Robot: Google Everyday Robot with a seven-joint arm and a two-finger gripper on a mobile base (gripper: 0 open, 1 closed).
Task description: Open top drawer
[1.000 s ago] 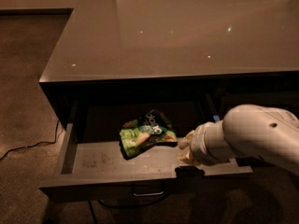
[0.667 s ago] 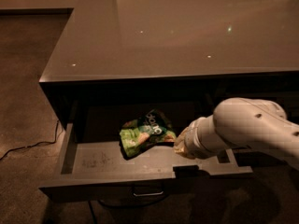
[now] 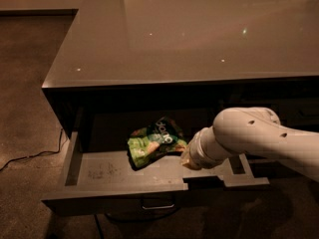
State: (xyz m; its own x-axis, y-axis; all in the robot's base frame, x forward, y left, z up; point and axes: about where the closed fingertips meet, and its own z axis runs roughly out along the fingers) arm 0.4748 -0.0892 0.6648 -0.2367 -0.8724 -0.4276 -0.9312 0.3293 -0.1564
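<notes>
The top drawer (image 3: 99,171) stands pulled out from under the glossy grey table top (image 3: 189,34). Its pale scuffed floor is in view, and its small metal pull (image 3: 158,203) shows on the front. A crumpled green snack bag (image 3: 152,143) lies inside near the middle. My white arm (image 3: 249,136) reaches in from the right over the drawer's right half. My gripper (image 3: 234,172) sits low at the drawer's front edge, right of the pull and mostly hidden by the arm.
A dark cable (image 3: 30,158) trails across the speckled floor to the left of the cabinet. More dark drawer fronts (image 3: 299,111) sit to the right, under the same top.
The white arm has shifted a little to the left and nearer over the drawer. The drawer and the snack bag have stayed where they were.
</notes>
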